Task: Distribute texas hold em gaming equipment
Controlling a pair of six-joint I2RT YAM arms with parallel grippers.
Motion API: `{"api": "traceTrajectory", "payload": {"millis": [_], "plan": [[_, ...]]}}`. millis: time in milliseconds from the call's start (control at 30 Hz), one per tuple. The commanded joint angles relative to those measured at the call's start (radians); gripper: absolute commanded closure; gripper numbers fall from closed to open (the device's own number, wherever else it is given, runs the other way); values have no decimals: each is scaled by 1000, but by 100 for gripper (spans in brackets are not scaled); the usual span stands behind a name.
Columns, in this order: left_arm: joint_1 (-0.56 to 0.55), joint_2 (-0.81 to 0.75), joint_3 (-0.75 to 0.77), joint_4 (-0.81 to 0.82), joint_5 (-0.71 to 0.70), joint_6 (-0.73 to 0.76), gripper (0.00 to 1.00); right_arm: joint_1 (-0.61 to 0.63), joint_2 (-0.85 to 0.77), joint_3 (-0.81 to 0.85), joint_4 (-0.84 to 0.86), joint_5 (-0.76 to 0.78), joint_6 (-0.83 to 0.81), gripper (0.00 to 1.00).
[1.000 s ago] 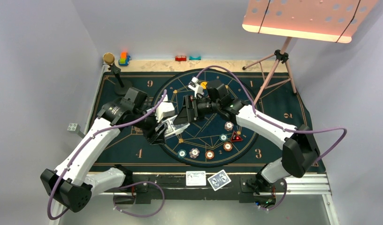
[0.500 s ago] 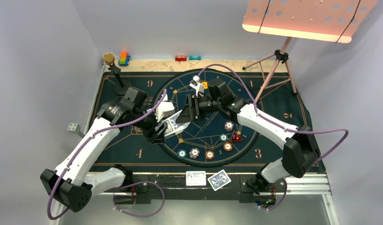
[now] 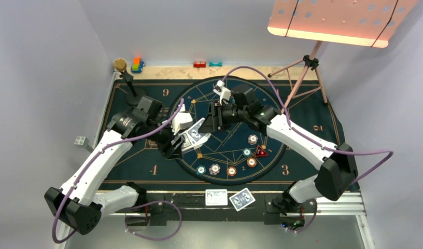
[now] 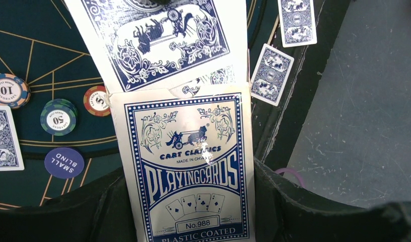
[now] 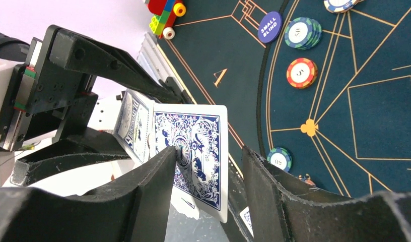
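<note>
My left gripper (image 3: 179, 141) is shut on a blue and white playing-card box (image 4: 188, 171), held above the mat (image 3: 147, 161) left of centre. Blue-backed cards stick out of the box's open end. My right gripper (image 3: 209, 120) faces it with jaws apart. In the right wrist view the top card (image 5: 196, 156) stands between the fingers and touches the left fingertip (image 5: 165, 161). Two cards (image 3: 216, 197) (image 3: 241, 199) lie at the near edge. Several chips (image 3: 231, 170) and a red triangular marker (image 3: 260, 151) lie on the round pattern.
A black stand with a cork top (image 3: 127, 78) and toy blocks (image 3: 137, 64) are at the far left corner. Small red (image 3: 199, 64) and teal (image 3: 215, 64) blocks lie at the far edge. A tripod stand (image 3: 302, 72) rises at the far right.
The top card has come further out of the box toward the right gripper. The right gripper has drawn back slightly up and to the right. The left arm has hardly moved.
</note>
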Motion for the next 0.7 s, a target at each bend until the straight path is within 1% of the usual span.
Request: {"api": "traceTrajectory", "payload": {"millis": [0, 200, 367, 600, 667], "plan": [[5, -19, 42, 21, 46, -3, 100, -6, -31, 59, -42, 50, -50, 46], [5, -24, 42, 21, 45, -4, 100, -9, -40, 78, -74, 83, -69, 47], [5, -24, 39, 19, 44, -2, 100, -15, -45, 105, -113, 111, -92, 54], [5, -25, 39, 20, 47, -5, 100, -32, -59, 131, -144, 126, -116, 57], [5, -25, 39, 19, 47, -6, 100, -39, -63, 134, -150, 128, -119, 61]]}}
